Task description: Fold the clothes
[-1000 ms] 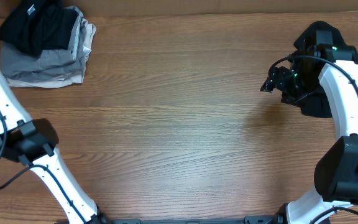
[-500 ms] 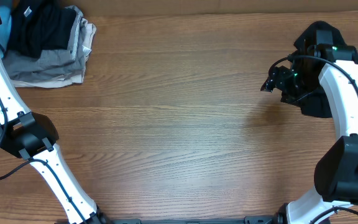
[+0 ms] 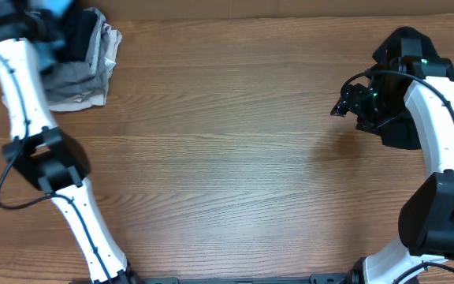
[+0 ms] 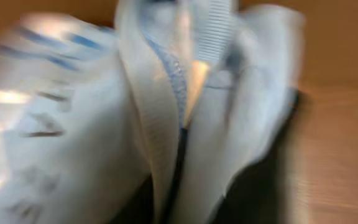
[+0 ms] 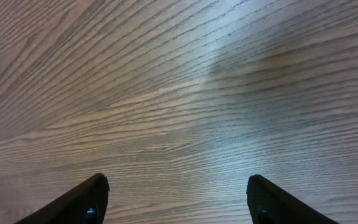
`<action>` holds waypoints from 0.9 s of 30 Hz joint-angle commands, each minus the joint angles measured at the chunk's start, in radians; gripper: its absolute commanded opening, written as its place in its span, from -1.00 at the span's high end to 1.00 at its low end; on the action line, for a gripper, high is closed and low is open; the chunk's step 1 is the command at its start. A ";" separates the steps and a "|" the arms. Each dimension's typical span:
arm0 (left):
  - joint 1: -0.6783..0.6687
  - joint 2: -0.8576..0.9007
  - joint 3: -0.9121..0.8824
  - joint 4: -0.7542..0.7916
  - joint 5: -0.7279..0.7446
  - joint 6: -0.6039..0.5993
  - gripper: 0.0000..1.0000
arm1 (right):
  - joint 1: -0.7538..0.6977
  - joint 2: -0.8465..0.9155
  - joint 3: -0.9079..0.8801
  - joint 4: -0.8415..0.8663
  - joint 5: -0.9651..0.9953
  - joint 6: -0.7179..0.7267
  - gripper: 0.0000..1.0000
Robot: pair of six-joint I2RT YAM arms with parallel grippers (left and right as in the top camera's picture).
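Overhead, the left arm (image 3: 24, 87) has swung in over the pile of clothes (image 3: 85, 75) at the table's (image 3: 227, 158) far left corner since half a second ago, while the right gripper (image 3: 342, 106) has not moved. Left wrist alone shows blurred light-blue T-shirt (image 4: 73, 124) fabric filling its frame and hiding the left gripper, so I cannot tell its grip. Right wrist shows fingers spread wide over wood grain.

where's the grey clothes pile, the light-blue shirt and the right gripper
grey clothes pile (image 3: 81, 83): overhead view, on its grey front fold
light-blue shirt (image 4: 67, 137): left wrist view, on the blurred pale fabric
right gripper (image 5: 176, 186): right wrist view, midway between its open jaws
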 commanded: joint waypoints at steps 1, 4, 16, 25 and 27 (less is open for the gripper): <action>-0.094 -0.026 -0.055 0.000 0.059 -0.013 -0.67 | 0.004 -0.016 0.014 0.006 -0.010 0.003 -0.50; -0.153 -0.026 -0.060 0.006 0.013 -0.013 -1.00 | 0.004 -0.016 0.014 0.006 -0.010 0.003 -0.50; -0.206 -0.067 0.088 -0.072 -0.082 -0.024 -1.00 | 0.004 -0.016 0.014 0.011 -0.009 0.002 -0.50; -0.249 -0.158 0.209 -0.251 0.138 -0.025 -1.00 | 0.004 -0.056 0.062 0.005 -0.008 -0.043 -0.51; -0.265 -0.172 0.209 -0.288 0.153 -0.025 -1.00 | 0.004 -0.097 0.083 -0.001 -0.006 -0.051 -0.52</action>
